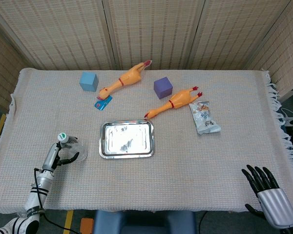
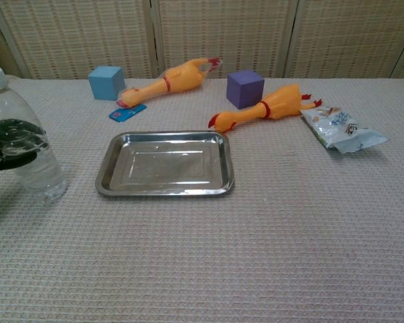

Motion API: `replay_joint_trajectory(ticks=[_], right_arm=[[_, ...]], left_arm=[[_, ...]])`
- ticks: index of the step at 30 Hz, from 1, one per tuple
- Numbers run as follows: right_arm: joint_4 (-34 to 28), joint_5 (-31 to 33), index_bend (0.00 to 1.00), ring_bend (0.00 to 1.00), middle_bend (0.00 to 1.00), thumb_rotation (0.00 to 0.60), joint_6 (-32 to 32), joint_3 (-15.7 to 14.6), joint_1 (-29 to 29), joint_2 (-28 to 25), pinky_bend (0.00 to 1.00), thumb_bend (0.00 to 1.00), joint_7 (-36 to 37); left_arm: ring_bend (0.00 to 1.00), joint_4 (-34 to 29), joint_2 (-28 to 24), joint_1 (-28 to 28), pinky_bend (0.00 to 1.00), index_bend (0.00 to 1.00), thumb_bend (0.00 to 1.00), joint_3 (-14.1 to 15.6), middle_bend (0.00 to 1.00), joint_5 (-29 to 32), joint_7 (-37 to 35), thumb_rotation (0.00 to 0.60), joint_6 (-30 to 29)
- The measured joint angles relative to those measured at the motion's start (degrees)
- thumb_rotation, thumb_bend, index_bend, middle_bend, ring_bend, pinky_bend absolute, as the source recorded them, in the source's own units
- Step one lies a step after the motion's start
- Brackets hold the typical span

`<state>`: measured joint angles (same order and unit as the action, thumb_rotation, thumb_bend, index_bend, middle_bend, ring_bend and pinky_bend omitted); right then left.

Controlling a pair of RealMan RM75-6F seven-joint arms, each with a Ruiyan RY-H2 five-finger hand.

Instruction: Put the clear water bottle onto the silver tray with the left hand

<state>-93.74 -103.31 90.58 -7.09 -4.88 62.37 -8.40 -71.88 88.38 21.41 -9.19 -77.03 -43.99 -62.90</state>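
Note:
The clear water bottle (image 2: 25, 147) with a white-and-green cap stands near the table's left front, tilted a little, left of the silver tray (image 2: 164, 165). My left hand (image 2: 5, 144) wraps its dark fingers around the bottle's middle, and some of them show through the plastic. In the head view the bottle (image 1: 72, 147) is just left of the tray (image 1: 127, 139), with the left hand (image 1: 60, 157) against its near side. The tray holds nothing. My right hand (image 1: 267, 191) hangs with fingers spread off the table's near right corner, holding nothing.
Behind the tray lie two rubber chickens (image 1: 124, 80) (image 1: 174, 103), a blue cube (image 1: 88, 81), a purple cube (image 1: 162, 87) and a small blue card (image 1: 103, 103). A snack packet (image 1: 204, 117) lies to the right. The cloth-covered table stretches well past the bottle's left.

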Motion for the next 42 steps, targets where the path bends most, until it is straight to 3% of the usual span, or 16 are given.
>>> replay_joint_trajectory(ticks=[9, 13, 20, 25, 28, 31, 36, 39, 42], right_arm=[[-0.2, 0.3, 0.00, 0.00, 0.00, 0.600, -0.8, -0.1, 0.2, 0.1, 0.00, 0.02, -0.5], [-0.3, 0.4, 0.00, 0.00, 0.00, 0.600, -0.9, -0.2, 0.2, 0.2, 0.00, 0.02, -0.6], [-0.3, 0.4, 0.00, 0.00, 0.00, 0.600, -2.1, -0.4, 0.6, 0.7, 0.00, 0.02, -1.8], [-0.5, -0.5, 0.00, 0.00, 0.00, 0.600, -2.0, -1.0, 0.4, 0.9, 0.00, 0.02, -2.4], [-0.6, -0.9, 0.00, 0.00, 0.00, 0.600, -1.8, -1.4, 0.2, 0.9, 0.00, 0.02, -2.6], [-0.6, -1.3, 0.00, 0.00, 0.00, 0.600, -1.3, -1.6, 0.1, 0.6, 0.00, 0.02, -2.1], [-0.4, -2.2, 0.00, 0.00, 0.00, 0.600, 0.5, -1.7, -0.3, 0.0, 0.00, 0.02, -0.4], [-0.3, -2.3, 0.00, 0.00, 0.00, 0.600, 0.6, -1.8, -0.3, -0.1, 0.00, 0.02, -0.2], [-0.3, -2.5, 0.00, 0.00, 0.00, 0.600, 0.4, -1.9, -0.3, -0.2, 0.00, 0.02, -0.2]], left_arm=[[0.28, 0.0, 0.1, -0.6, 0.41, 0.35, 0.43, -0.2, 0.42, -1.1, -1.1, 0.600, -2.7], [0.27, -2.7, -1.1, -0.4, 0.40, 0.33, 0.43, -1.6, 0.41, -2.8, -0.9, 0.600, -5.8], [0.24, -19.8, -7.6, -0.2, 0.37, 0.31, 0.43, -4.7, 0.38, -5.2, 4.5, 0.600, -11.2], [0.22, -27.8, -9.9, -0.9, 0.36, 0.29, 0.43, -3.3, 0.37, -4.6, 9.8, 0.600, -10.9], [0.21, -25.5, -8.4, -1.3, 0.36, 0.28, 0.43, -0.8, 0.36, -4.0, 9.3, 0.600, -8.6], [0.21, -18.5, -6.1, -1.5, 0.36, 0.28, 0.43, 1.4, 0.36, -4.2, 7.5, 0.600, -6.8], [0.21, -8.8, -5.2, -1.1, 0.36, 0.28, 0.43, 1.9, 0.36, -6.5, 7.7, 0.600, -7.6], [0.21, -10.3, -5.6, -0.6, 0.36, 0.28, 0.43, 1.6, 0.36, -8.0, 9.2, 0.600, -8.6], [0.21, -17.3, -6.8, -0.1, 0.36, 0.29, 0.43, 1.0, 0.36, -9.3, 12.2, 0.600, -9.4]])
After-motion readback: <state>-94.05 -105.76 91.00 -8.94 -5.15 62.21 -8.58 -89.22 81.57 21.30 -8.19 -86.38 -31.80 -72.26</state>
